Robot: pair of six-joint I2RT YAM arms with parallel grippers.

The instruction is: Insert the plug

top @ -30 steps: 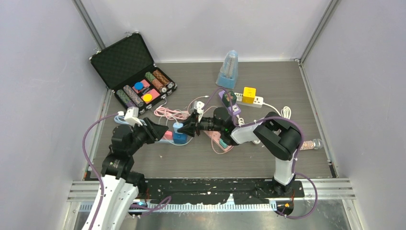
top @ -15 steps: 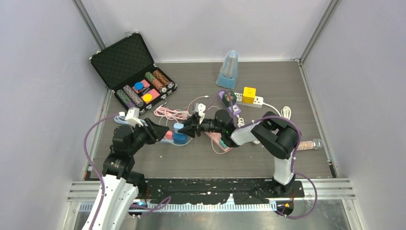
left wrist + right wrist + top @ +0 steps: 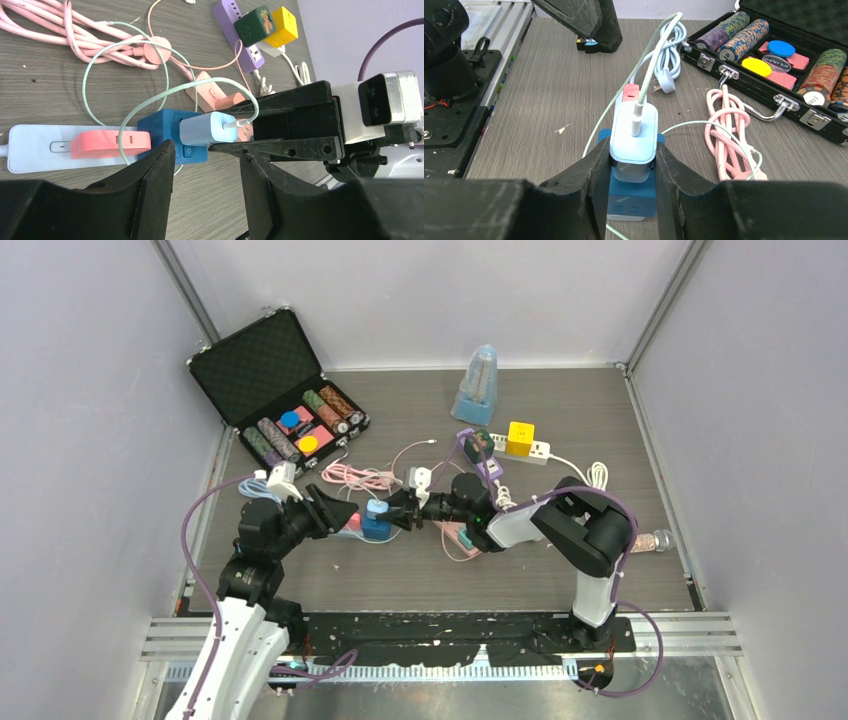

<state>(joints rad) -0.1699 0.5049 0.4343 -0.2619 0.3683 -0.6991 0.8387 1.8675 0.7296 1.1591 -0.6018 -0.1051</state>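
- Over the last second, in the top view, the right end effector [image 3: 393, 510] has dropped and levelled. This has brought the plug [image 3: 376, 507] from just above the blue socket cube [image 3: 375, 528] down against it.
- In the same span the left end effector [image 3: 340, 512] has edged in toward the cube from the opposite side.
- I judge the insertion to be at or very near its end. In the left wrist view the plug's body lies against the cube's face with no gap I can make out. The pins are hidden, so full seating cannot be confirmed.
- The right end effector is clamped on the plug, one finger on either side of its pale blue body. The mint cable [image 3: 210, 79] leaves the plug's back end between the fingers.
- The left end effector stands wide apart and holds nothing. The cube lies just beyond its tips. One of its fingers [image 3: 155, 175] overlaps the cube's lower corner in its own view, but whether they touch cannot be told.
- The cube rests on the end of a pale power strip [image 3: 30, 147], which also carries a pink plug [image 3: 107, 142].
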